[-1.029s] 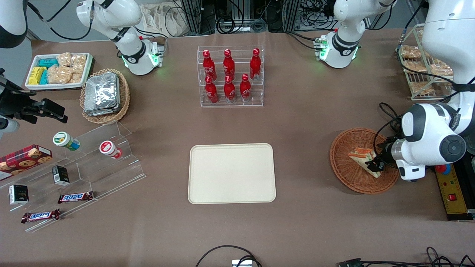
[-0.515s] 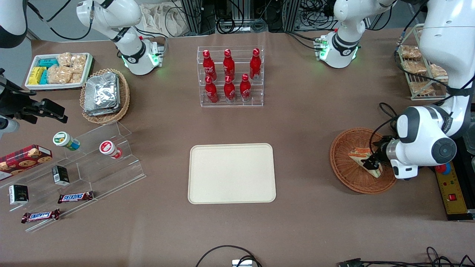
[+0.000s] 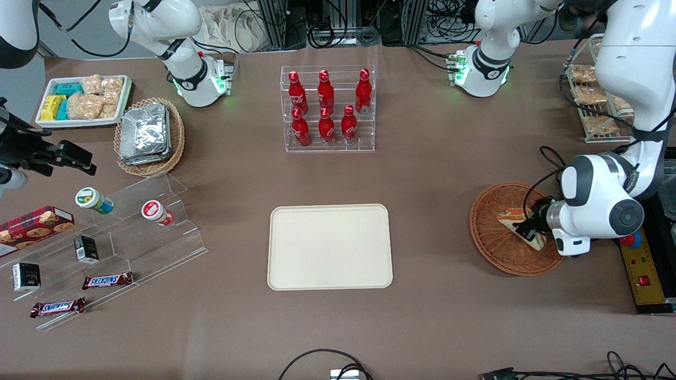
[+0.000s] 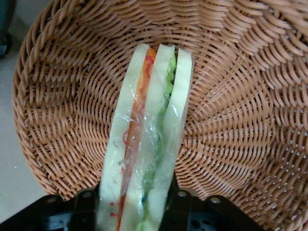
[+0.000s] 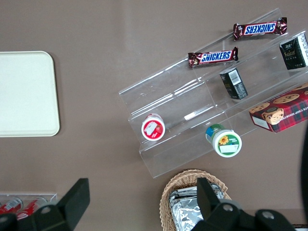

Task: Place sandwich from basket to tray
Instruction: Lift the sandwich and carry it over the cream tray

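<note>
1. My tool [image 3: 524,230] sits low in the basket [image 3: 488,240], its fingers [image 4: 180,202] clamped on either side of the wrapped sandwich [image 4: 147,139].
2. The sandwich lies inside the basket, toward the working arm's end of the table [image 3: 449,316].
3. The tray [image 3: 330,247] lies well apart.

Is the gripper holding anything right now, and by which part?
Yes: the gripper is shut on the sandwich, clamping its wide end across the bread faces, over the basket.

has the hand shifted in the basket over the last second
Yes. The hand, around the sandwich, has crept toward the basket centre and slightly farther from the front camera.
</note>
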